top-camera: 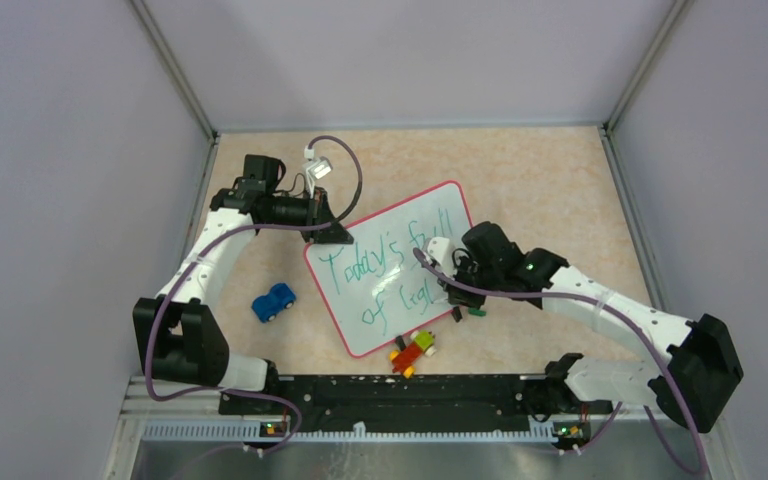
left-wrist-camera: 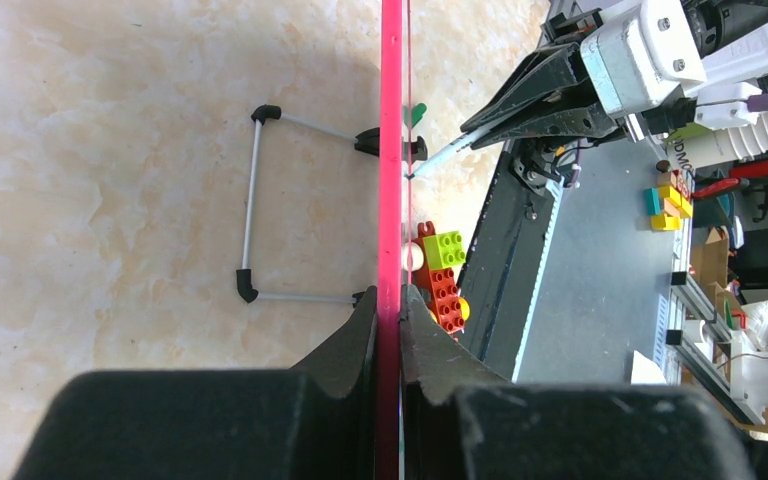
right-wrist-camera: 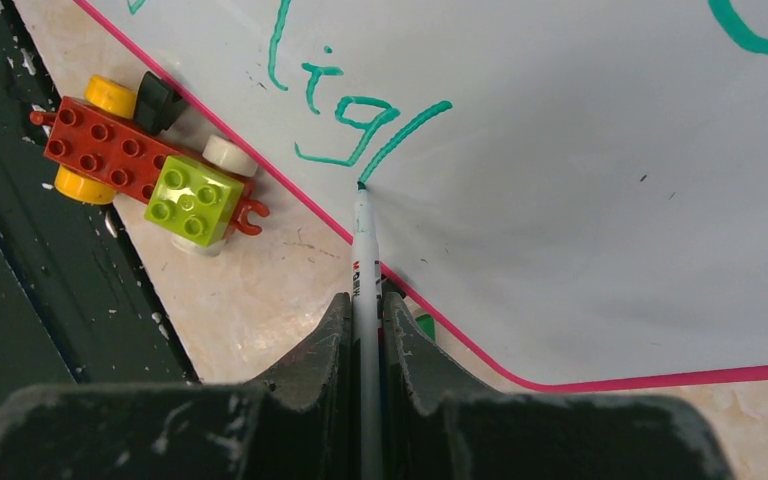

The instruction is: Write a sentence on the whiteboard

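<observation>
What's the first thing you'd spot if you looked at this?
The big whiteboard in the middle, with green writing that starts "Today's full". The right gripper pinches a marker, its tip touching the board at the last letter. The left gripper clamps the board's top edge.

Blue toy car [top-camera: 274, 301] on the marbled table [top-camera: 540, 180], well apart from a red brick vehicle [top-camera: 413, 350] (lime block on top, yellow wheels).
</observation>
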You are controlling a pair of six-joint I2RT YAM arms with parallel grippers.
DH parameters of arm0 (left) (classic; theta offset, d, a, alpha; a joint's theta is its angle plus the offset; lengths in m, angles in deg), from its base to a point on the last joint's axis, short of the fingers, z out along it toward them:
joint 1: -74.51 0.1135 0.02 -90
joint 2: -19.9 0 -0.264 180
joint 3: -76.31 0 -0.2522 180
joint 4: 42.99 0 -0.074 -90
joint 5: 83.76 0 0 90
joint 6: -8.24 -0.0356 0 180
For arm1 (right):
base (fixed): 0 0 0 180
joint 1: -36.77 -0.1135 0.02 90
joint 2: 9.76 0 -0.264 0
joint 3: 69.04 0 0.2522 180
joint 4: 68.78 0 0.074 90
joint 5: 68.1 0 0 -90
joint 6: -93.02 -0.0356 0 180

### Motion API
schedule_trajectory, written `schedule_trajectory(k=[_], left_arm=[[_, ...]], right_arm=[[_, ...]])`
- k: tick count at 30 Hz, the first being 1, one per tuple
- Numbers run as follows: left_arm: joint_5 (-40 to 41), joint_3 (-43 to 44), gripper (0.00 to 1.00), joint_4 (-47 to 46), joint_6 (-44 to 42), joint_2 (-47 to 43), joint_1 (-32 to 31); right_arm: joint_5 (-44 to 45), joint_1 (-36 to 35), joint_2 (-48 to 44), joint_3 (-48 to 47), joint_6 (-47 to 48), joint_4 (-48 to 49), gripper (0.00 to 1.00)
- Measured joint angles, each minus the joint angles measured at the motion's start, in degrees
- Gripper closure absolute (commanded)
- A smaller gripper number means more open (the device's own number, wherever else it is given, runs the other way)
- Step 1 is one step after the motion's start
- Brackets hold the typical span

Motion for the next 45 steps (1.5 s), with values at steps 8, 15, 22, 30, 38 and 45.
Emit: schedule_trajectory(k=[8, 15, 22, 30, 38, 45], left_arm=[[0.0, 0.0, 1.0, 0.0, 0.0, 0.0, 0.0], [0.0, 0.0, 1.0, 0.0, 0.0, 0.0, 0.0], [0.0, 0.0, 1.0, 0.0, 0.0, 0.0, 0.0], [0.0, 0.0, 1.0, 0.0, 0.0, 0.0, 0.0], [0.0, 0.0, 1.0, 0.0, 0.0, 0.0, 0.0], [0.0, 0.0, 1.0, 0.0, 0.0, 0.0, 0.0]], right_arm=[[-0.1, 0.0, 0.0, -0.2, -0.1, -0.2, 1.0], [0.5, 0.0, 0.2, -3.2, -0.5, -0.3, 1.0], [1.1, 0.0, 0.8, -5.1, -0.4, 0.0, 1.0], [2.0, 0.0, 0.7, -5.1, 0.2, -0.4, 1.0], [3.8, 0.2, 0.0, -5.0, 1.0, -1.6, 1.0], [3.8, 0.2, 0.0, -4.9, 1.2, -1.5, 1.0]])
